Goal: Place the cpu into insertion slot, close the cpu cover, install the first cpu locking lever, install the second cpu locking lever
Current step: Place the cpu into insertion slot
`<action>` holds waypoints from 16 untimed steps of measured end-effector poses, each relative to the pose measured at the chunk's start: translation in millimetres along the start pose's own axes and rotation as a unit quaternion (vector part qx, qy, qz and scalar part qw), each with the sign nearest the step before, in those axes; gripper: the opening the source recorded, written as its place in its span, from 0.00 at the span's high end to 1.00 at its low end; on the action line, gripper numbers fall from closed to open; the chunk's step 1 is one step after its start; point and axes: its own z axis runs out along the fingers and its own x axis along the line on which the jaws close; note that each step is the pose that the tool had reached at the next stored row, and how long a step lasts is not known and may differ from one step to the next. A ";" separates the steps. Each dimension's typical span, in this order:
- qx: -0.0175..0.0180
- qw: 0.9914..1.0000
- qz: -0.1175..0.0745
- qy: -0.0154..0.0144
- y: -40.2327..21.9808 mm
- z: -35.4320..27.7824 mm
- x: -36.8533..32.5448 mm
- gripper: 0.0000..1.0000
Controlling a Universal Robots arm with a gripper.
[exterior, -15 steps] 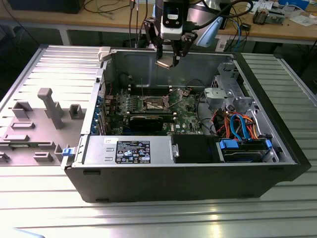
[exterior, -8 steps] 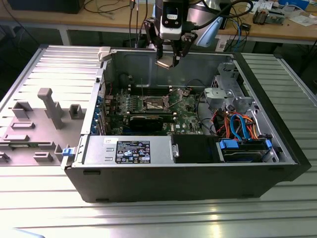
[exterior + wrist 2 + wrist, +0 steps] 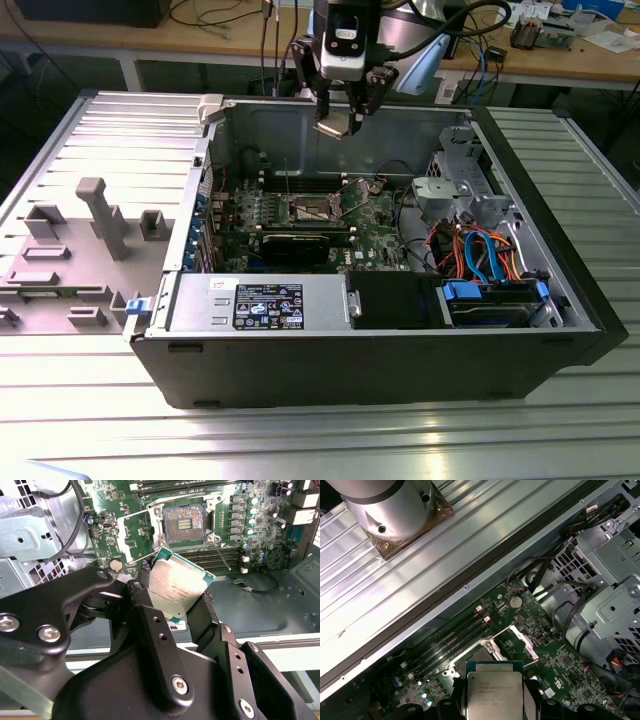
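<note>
The black claw (image 3: 175,592) is the nearest thing in the second wrist view. It is closed on the chip (image 3: 177,587). Its two fingers (image 3: 142,587) press on two opposite sides of the chip, and the grey top faces up.

The biggest thing is the ribbed metal table (image 3: 300,440). On it sits the big black computer box (image 3: 350,350), lying with its open side up. Inside, on the bottom, is the green board (image 3: 115,500). In the middle of the board is the square slot (image 3: 184,525), and its dark field of tiny pins is bare. The cover (image 3: 121,537) is flipped open next to the slot, so nothing lies over the pins. A thin metal lever (image 3: 221,552) sticks out on the other side of the slot.

In the exterior view the claw hangs high over the open box, near the back wall. So the chip is up in the air, well above the slot and not touching it.

What could go wrong? I think the chip looks turned a bit next to the slot's square. If it goes down crooked, it could sit on the rim or bend the tiny pins. The claw holds only the thin sides, so the chip could slip and fall onto the board. The open cover is close by, and a finger could bump it.
</note>
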 end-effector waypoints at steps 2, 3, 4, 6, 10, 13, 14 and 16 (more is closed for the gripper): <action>0.000 1.000 0.002 0.000 0.0 0.0 0.0 0.46; 0.000 1.000 0.004 0.000 0.0 0.1 0.0 0.46; 0.000 1.000 0.005 0.000 0.0 0.1 0.0 0.46; 0.000 1.000 0.008 -0.001 0.0 0.1 0.0 0.46; 0.000 1.000 0.015 -0.001 0.0 0.3 0.0 0.46; 0.000 1.000 0.019 -0.002 0.0 0.4 0.0 0.46; 0.000 1.000 0.020 -0.002 0.0 0.4 0.0 0.46; 0.000 1.000 0.022 -0.002 0.0 0.4 0.0 0.46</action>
